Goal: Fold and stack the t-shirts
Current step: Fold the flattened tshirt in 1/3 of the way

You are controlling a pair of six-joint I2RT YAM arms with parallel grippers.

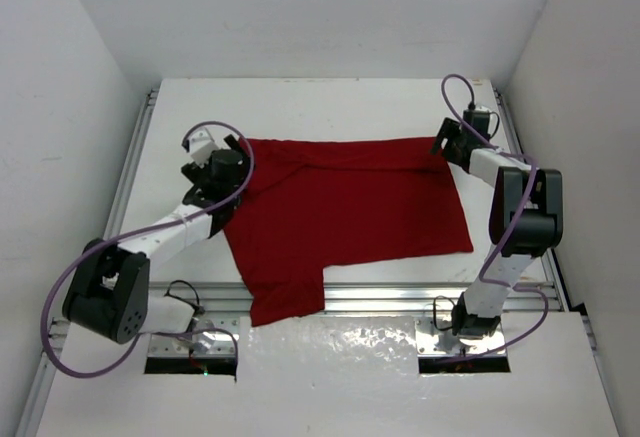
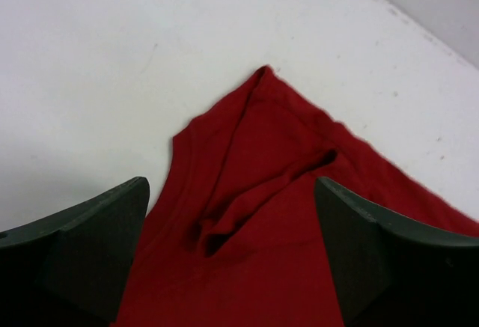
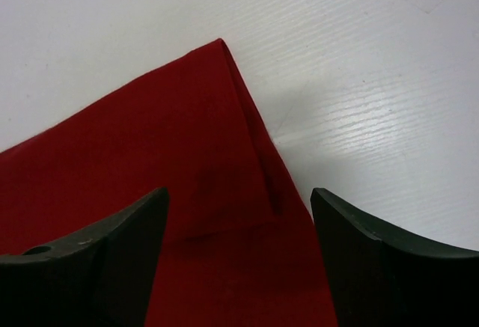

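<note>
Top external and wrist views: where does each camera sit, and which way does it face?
Top external: above, behind the bases, looking down on both arms, white table, dark red cotton t-shirt.
Left wrist: on the left gripper, looking down past its dark fingers at a rumpled shirt corner.
Right wrist: on the right gripper, same, at a flat corner.
Shared: every view shows the shirt.

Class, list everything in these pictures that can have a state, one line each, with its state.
t-shirt: spread out, partly folded, wrinkled at its far left corner, not gripped.
left hand: open, over the wrinkled far left corner.
right hand: open, over the far right corner.
</note>
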